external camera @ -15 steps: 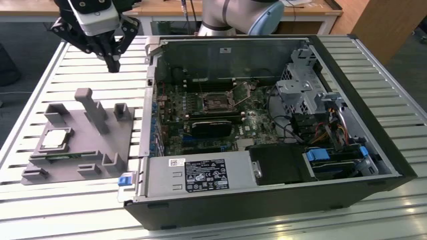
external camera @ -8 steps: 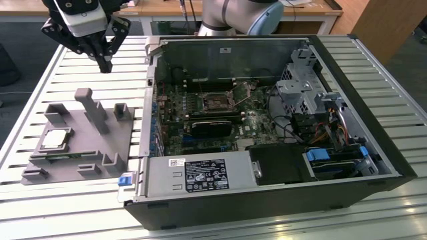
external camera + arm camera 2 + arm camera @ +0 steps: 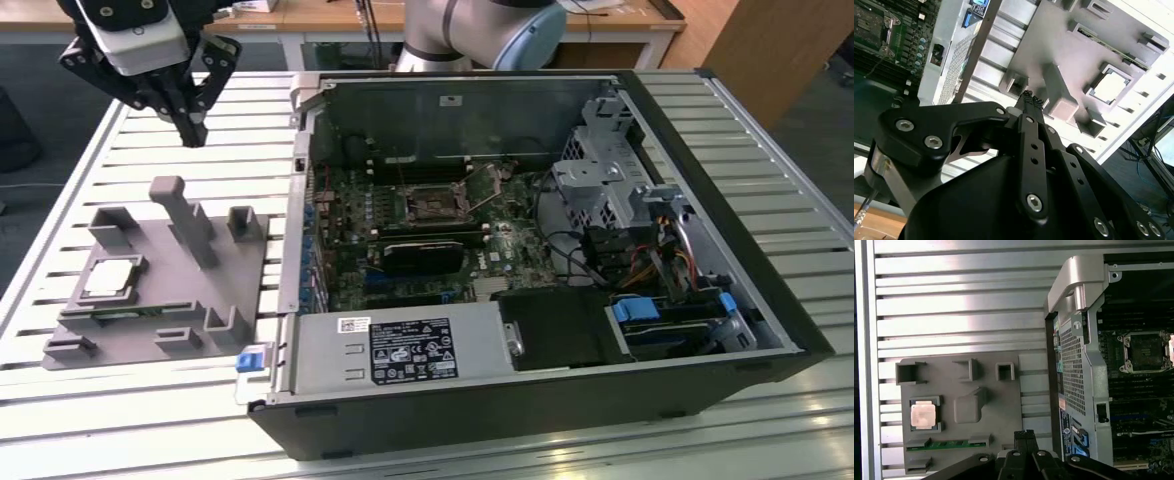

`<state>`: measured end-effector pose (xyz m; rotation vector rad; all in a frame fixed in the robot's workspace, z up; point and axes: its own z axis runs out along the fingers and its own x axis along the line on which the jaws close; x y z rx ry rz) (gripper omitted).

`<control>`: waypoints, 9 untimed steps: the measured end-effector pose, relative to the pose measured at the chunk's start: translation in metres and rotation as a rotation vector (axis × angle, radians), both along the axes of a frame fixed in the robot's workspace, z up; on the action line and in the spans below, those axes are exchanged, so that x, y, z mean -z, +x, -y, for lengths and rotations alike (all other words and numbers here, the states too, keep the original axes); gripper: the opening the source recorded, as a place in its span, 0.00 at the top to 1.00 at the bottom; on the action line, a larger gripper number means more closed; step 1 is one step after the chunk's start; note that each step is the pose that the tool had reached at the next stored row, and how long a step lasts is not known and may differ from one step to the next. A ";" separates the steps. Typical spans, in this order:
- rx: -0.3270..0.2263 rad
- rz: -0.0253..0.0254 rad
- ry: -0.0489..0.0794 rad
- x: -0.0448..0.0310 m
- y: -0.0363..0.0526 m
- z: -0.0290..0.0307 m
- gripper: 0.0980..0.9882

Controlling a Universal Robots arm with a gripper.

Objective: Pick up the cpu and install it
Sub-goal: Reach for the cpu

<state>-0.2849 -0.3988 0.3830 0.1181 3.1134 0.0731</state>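
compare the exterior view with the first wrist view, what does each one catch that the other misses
Exterior view's extras: the power supply, the drive cage, the blue-tabbed bays and the arm's pale base.

First wrist view's extra: the outer face of the perforated rear panel.

Shared: the cpu lying in the grey tray, the socket inside the open computer case, the slatted table, and the hand, fingertips together, holding nothing.
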 end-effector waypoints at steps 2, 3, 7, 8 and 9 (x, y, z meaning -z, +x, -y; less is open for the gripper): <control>0.000 -0.0003 0.000 0.0002 -0.0033 -0.0001 0.99; 0.000 -0.0003 0.000 0.0003 -0.0048 0.0000 0.99; 0.000 -0.0005 0.000 0.0007 -0.0143 -0.0001 0.99; 0.000 -0.0003 0.001 0.0009 -0.0173 -0.0001 0.99; 0.000 -0.0004 0.001 0.0010 -0.0201 -0.0002 0.99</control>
